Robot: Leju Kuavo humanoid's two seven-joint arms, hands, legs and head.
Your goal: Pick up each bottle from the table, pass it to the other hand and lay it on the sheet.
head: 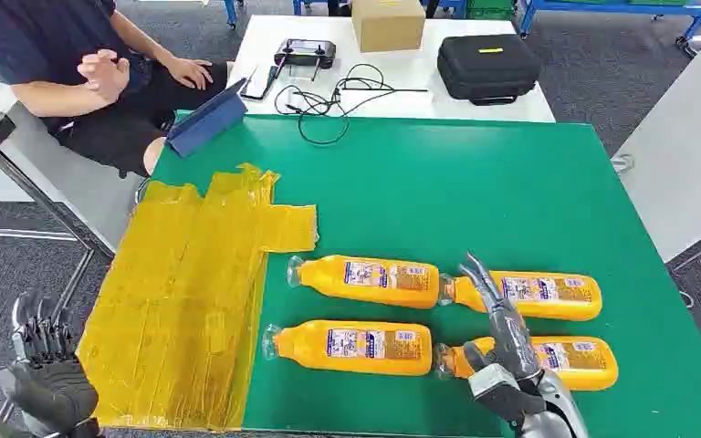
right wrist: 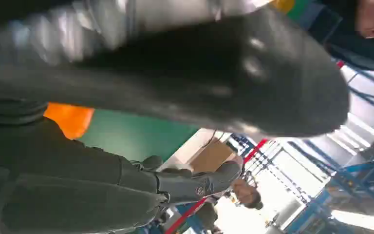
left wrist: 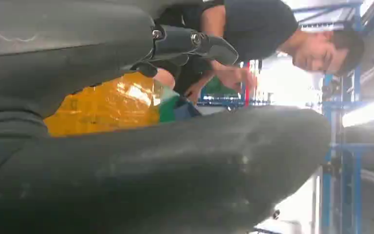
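Note:
Several orange bottles with clear caps lie on their sides on the green table (head: 475, 192), in two rows. The far row holds one bottle (head: 365, 280) and another (head: 534, 296); the near row holds one (head: 351, 347) and another (head: 577, 361). A crinkled yellow sheet (head: 183, 301) covers the table's left part. My right hand (head: 504, 354) hovers over the neck of the near right bottle, fingers stretched forward and holding nothing. An orange patch of bottle (right wrist: 68, 119) shows beside it in the right wrist view. My left hand (head: 46, 376) is off the table's near left corner, fingers up and empty, by the sheet (left wrist: 107, 105).
A person (head: 82, 73) sits at the far left corner beside a blue tablet (head: 205, 119). Behind the green table a white table (head: 420, 68) carries a controller (head: 303, 53), cables, a cardboard box (head: 388, 23) and a black case (head: 487, 66). Another white surface (head: 685, 146) stands to the right.

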